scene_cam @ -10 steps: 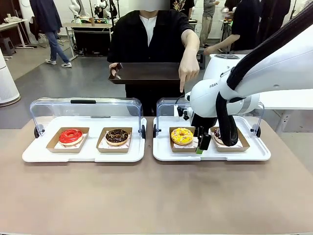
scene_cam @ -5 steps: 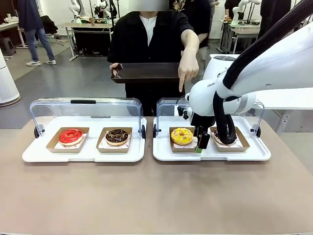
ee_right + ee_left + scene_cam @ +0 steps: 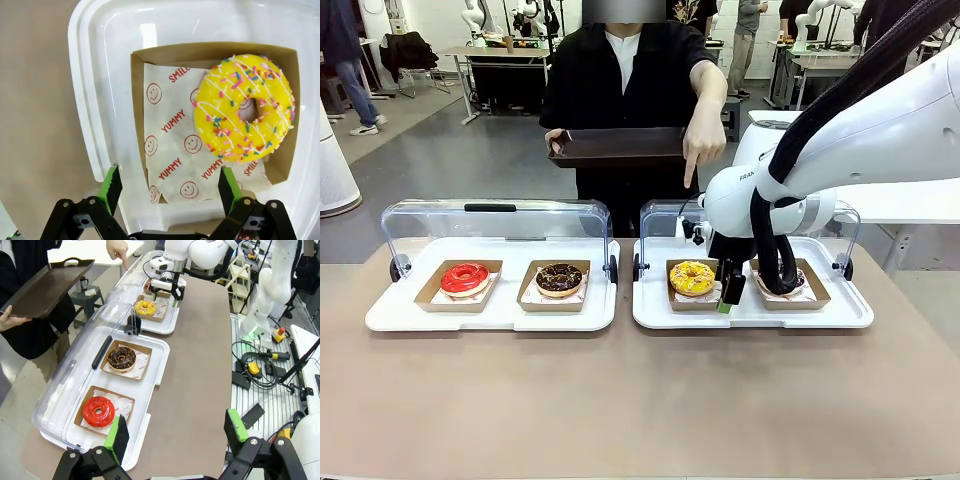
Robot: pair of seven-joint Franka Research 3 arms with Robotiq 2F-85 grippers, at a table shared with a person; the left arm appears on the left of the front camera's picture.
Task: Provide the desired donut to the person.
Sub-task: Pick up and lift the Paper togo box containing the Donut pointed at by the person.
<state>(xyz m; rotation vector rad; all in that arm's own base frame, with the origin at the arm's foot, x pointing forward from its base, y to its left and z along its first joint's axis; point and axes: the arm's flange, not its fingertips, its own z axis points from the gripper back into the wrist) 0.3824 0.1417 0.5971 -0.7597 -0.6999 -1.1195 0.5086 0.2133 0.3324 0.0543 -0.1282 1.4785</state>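
Over white tray point(image 3: 98, 95) near edge: right gripper point(image 3: 169, 176) above yellow donut point(image 3: 225, 95).
Fingers apart, nothing held; left gripper point(image 3: 176, 426) likewise.

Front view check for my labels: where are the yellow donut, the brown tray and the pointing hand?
yellow donut point(image 3: 681, 280), front view, iced top.
brown tray point(image 3: 620, 148), front view, middle of near side.
pointing hand point(image 3: 704, 142), front view, back of the hand.
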